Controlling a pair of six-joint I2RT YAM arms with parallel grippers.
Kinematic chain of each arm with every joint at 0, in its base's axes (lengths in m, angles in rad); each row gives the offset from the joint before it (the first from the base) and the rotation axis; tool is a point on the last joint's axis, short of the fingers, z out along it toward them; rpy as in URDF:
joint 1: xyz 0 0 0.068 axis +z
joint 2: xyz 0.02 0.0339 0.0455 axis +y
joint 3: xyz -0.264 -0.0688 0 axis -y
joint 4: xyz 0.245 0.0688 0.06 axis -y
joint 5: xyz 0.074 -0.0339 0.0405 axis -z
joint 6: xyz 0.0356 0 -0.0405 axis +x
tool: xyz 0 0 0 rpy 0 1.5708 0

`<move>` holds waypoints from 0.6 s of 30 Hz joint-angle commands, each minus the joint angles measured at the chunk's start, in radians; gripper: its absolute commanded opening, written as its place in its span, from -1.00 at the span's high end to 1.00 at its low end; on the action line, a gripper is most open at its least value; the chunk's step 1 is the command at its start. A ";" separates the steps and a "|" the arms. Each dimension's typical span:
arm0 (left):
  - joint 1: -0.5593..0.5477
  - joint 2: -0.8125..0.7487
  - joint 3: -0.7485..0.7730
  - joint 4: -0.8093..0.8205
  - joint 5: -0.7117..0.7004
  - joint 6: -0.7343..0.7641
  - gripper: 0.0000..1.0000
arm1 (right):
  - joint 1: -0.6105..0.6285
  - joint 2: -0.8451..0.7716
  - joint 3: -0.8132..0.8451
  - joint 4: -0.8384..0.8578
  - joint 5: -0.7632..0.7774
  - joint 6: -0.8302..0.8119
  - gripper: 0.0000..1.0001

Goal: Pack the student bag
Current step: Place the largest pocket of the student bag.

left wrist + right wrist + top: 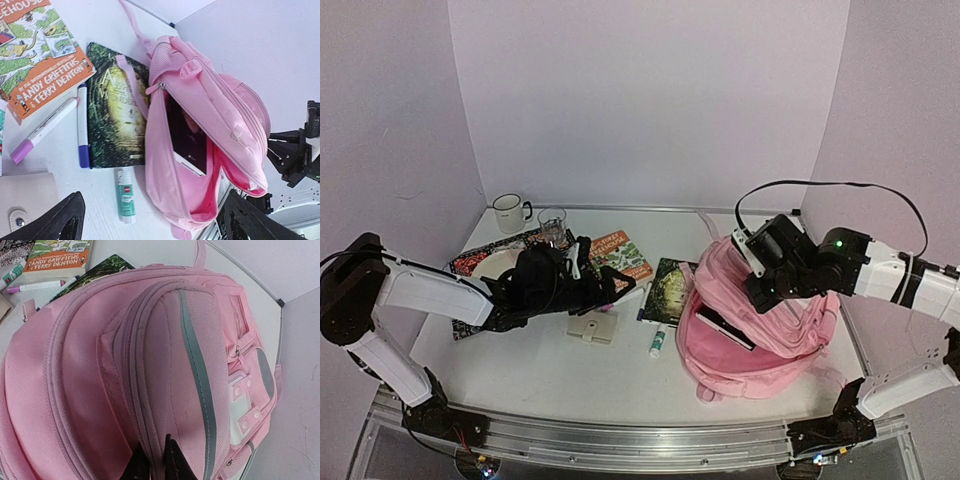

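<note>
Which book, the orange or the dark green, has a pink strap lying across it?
The dark green book, touching the student bag; the orange book lies apart from it.

Top camera sits high behind the arm bases, looking down and forward over the whole tabletop to the back wall, from well off. Left wrist camera peers out past the left gripper, dark fingers in its bottom corners. It faces down across the tabletop and takes in the bag from some way off. Right wrist camera is pressed in close over the bag, right gripper at the bottom edge, pink filling most of the frame. All three views share the bag and the orange book.
</note>
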 commanded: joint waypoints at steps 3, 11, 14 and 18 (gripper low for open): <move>0.023 0.066 0.100 -0.150 0.047 0.083 -0.86 | -0.008 0.092 0.037 -0.057 -0.053 0.025 0.39; 0.076 0.089 0.164 -0.257 0.022 0.122 -0.76 | -0.006 0.140 0.223 -0.013 -0.304 0.016 -0.34; 0.104 0.103 0.208 -0.318 -0.005 0.133 -0.68 | -0.013 0.182 0.265 0.082 -0.382 -0.004 -0.46; 0.149 0.137 0.247 -0.327 -0.002 0.117 -0.52 | -0.064 0.317 0.333 0.162 -0.435 0.000 -0.47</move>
